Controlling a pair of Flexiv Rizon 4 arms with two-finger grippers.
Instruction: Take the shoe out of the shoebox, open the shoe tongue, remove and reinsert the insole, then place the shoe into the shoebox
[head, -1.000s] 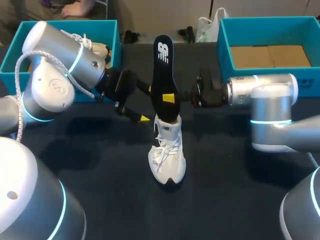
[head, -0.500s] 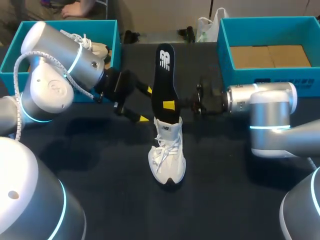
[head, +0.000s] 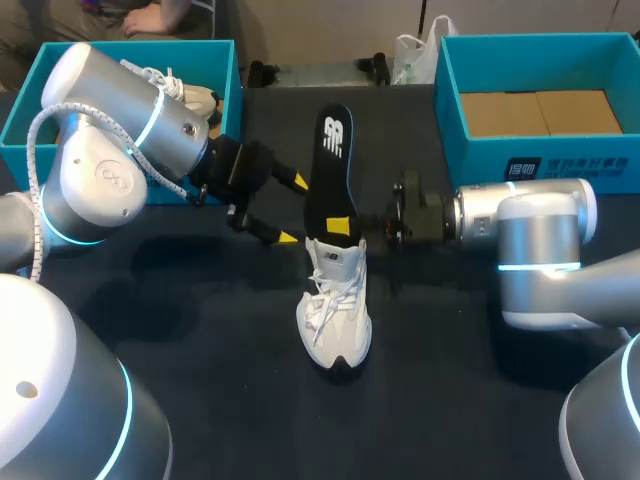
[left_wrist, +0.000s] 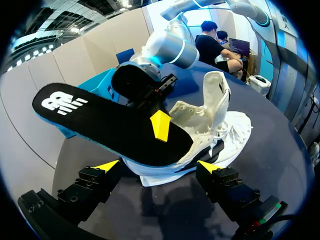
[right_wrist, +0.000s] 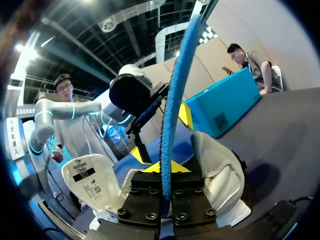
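Observation:
A white shoe (head: 335, 305) stands on the dark table, toe toward the near edge, tongue (right_wrist: 89, 180) folded forward. My right gripper (head: 342, 224) is shut on a black insole (head: 330, 170), which rises steeply with its lower end in the shoe's opening. From the right wrist, the insole (right_wrist: 175, 85) is edge-on between the fingers, blue underside showing, above the shoe (right_wrist: 216, 170). My left gripper (head: 293, 208) stands open just left of the shoe's heel. In the left wrist view its fingers (left_wrist: 107, 165) are spread below the shoe (left_wrist: 220, 120) and insole (left_wrist: 110, 122), gripping neither.
A teal shoebox (head: 222, 60) at the back left holds another white shoe (head: 185, 92), partly behind my left arm. A second teal box (head: 448, 95) with a cardboard bottom stands at the back right. Dark table stretches in front of the shoe.
My right gripper has lowered the insole and drawn it toward the near edge, pushing its lower end further into the shoe. The left gripper and the shoe have stayed put.

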